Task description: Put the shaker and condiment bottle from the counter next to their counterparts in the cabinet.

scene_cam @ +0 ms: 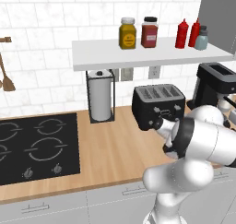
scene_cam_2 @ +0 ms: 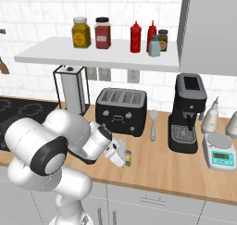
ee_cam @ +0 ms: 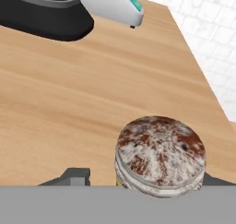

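Note:
The shaker, squat with a pale speckled top, stands upright on the counter in front of the toaster; it also shows as the shaker. My gripper is low over it with one finger on each side. The left fingertip stands clear of the shaker; the right one sits at its edge. Two alike red condiment bottles stand side by side on the white cabinet shelf. A grey-blue shaker stands beside them.
A black toaster, a spoon, a coffee machine and a kitchen scale stand along the counter. A paper towel holder and the cooktop lie left. A yellow jar and a red jar share the shelf.

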You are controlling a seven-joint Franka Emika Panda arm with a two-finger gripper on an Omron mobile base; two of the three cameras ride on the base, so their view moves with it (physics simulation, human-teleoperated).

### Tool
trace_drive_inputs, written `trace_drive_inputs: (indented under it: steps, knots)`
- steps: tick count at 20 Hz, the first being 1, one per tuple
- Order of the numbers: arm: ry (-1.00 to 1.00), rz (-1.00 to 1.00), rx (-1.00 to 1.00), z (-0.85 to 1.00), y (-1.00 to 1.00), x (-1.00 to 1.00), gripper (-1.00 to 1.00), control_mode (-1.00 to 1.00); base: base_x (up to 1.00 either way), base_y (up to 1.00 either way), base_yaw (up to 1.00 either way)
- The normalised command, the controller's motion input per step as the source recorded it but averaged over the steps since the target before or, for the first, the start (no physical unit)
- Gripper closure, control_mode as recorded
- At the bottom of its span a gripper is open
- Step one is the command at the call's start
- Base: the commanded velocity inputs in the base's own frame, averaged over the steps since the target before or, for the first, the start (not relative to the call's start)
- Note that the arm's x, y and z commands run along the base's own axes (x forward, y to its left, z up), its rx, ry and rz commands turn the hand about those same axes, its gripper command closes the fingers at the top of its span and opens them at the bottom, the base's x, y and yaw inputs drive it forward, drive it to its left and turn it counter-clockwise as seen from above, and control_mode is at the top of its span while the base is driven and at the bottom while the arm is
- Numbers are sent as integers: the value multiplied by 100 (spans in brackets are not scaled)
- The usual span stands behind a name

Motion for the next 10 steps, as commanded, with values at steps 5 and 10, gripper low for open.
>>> trace_drive_inputs:
  steps: [5,10]
  knots:
    - [0,0,0,-12,-5,2,100,-100,0,0,0]
    - [-15,7,-1,8,0,0,100,-100,0,0,0]
